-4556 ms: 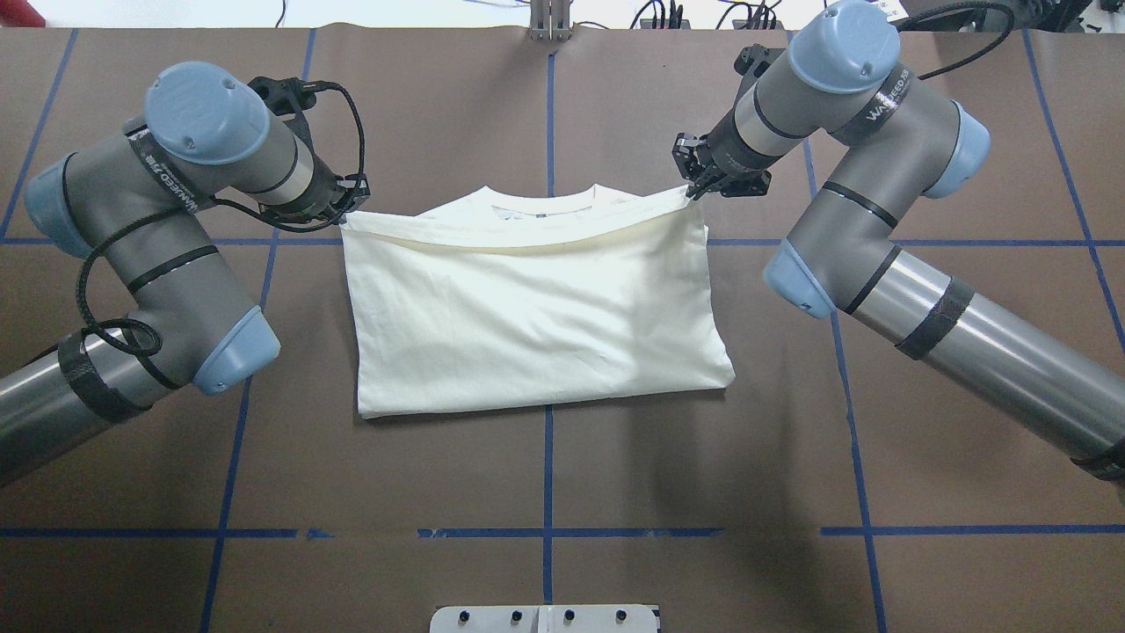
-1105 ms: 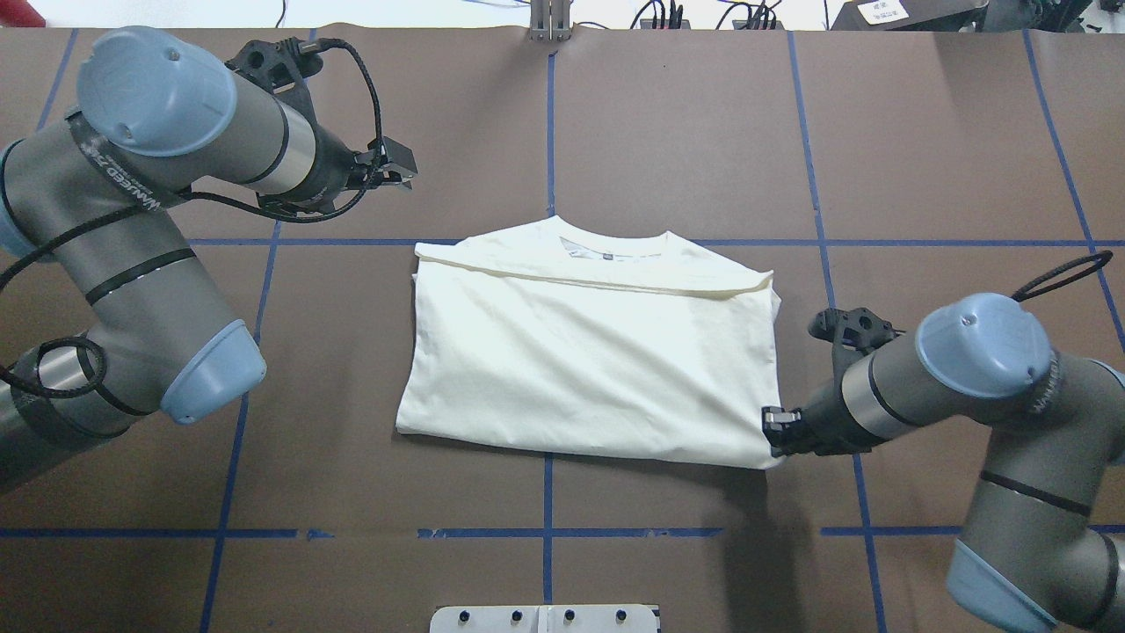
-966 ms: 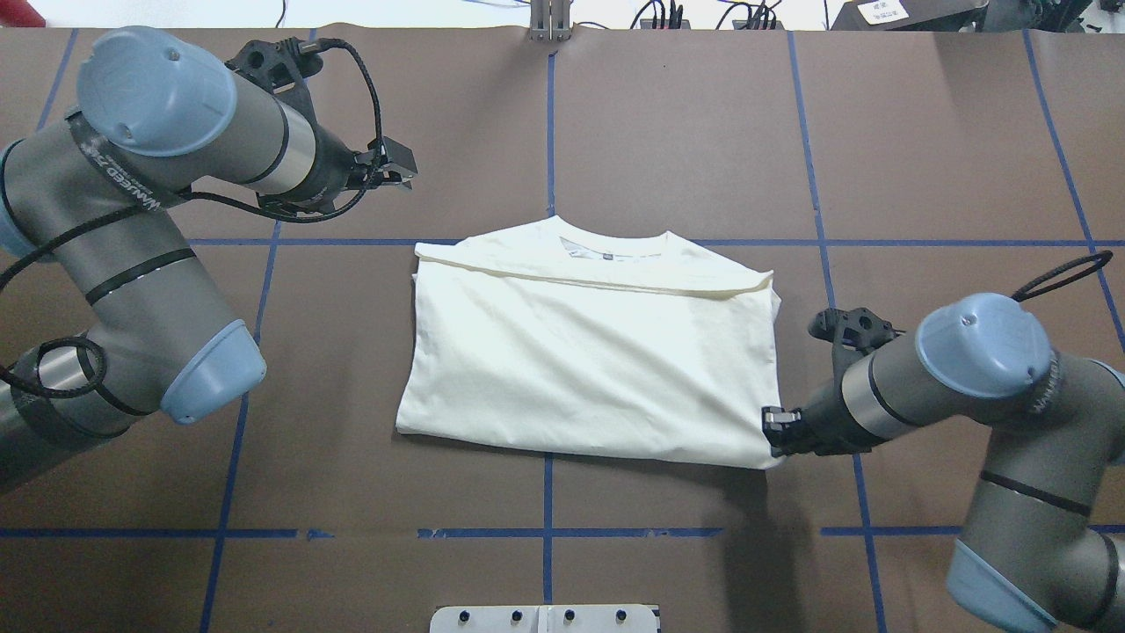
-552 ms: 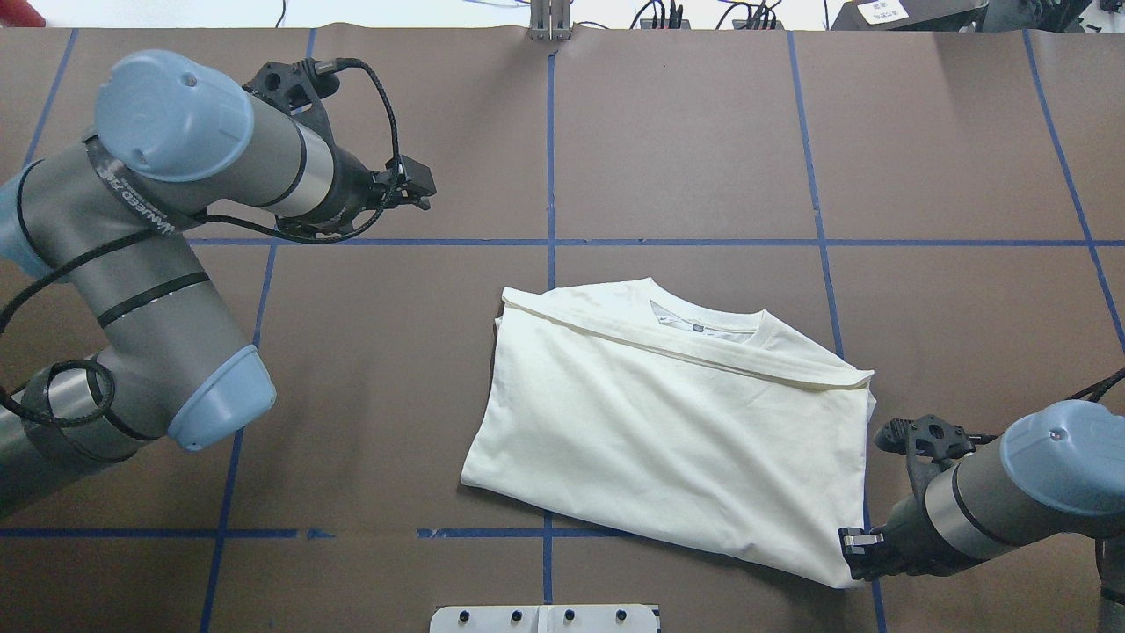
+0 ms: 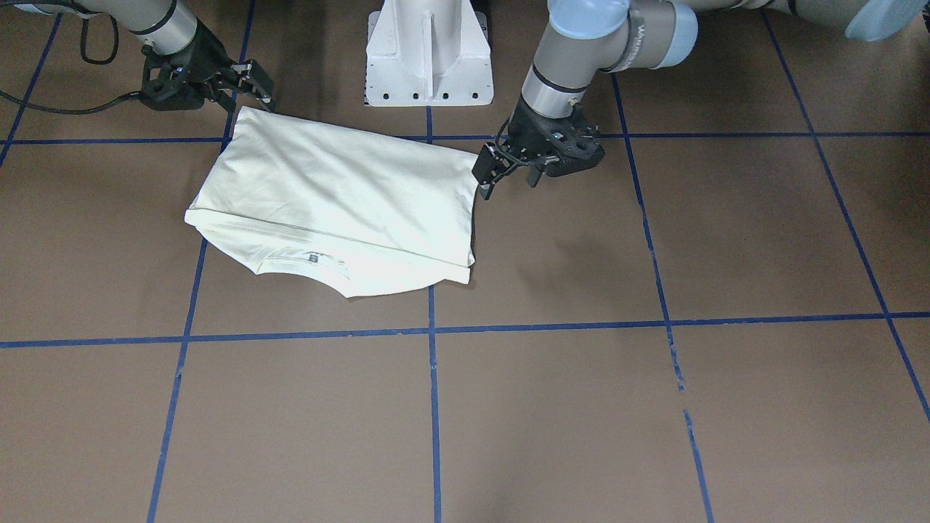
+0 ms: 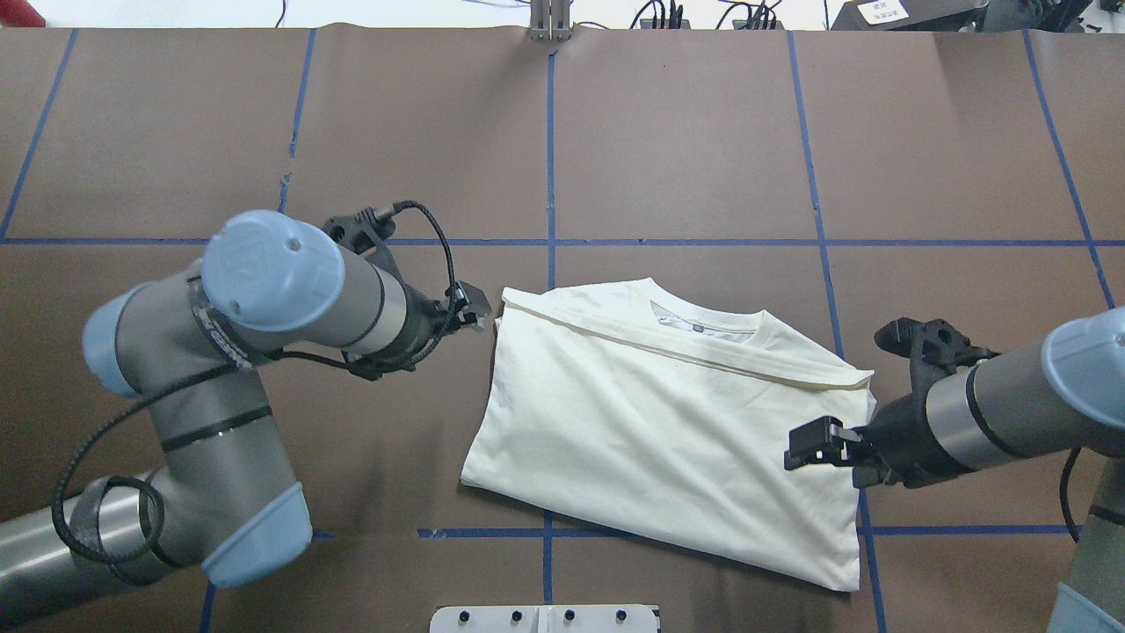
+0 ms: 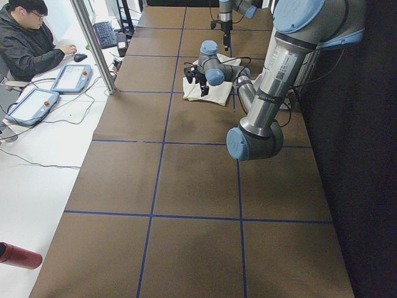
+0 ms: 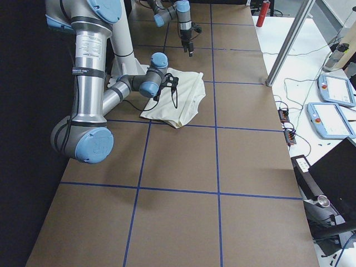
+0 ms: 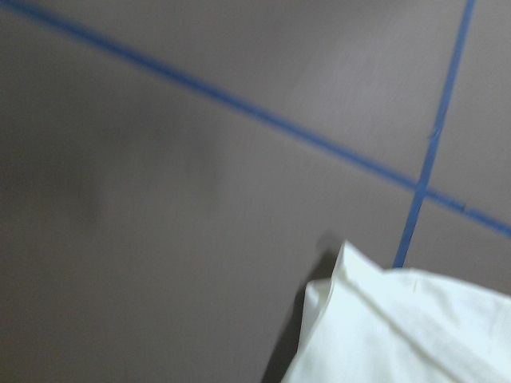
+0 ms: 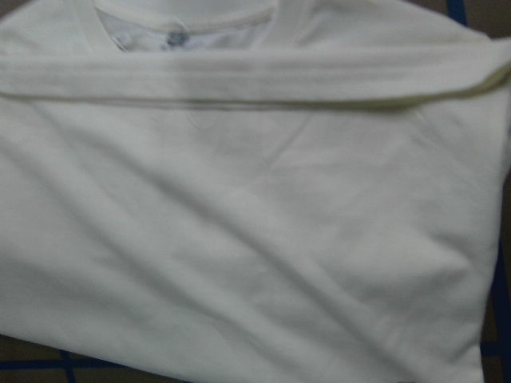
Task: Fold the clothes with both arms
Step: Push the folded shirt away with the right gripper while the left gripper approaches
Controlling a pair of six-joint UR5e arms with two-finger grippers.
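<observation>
my left gripper [image 6: 479,311] and right gripper [image 6: 798,445] both released; folded t-shirt [image 6: 668,422] lies between them, its far corner just beside the left.

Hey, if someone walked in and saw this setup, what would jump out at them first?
A folded cream T-shirt lies askew on the brown table, toward the robot's side. The left claw is beside its collar-end corner, and the right claw hovers over its opposite edge.

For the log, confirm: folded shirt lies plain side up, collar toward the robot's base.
Wrong collar side. The folded shirt lies plain side up, collar away from the robot's base; the exterior front-facing view shows it.
</observation>
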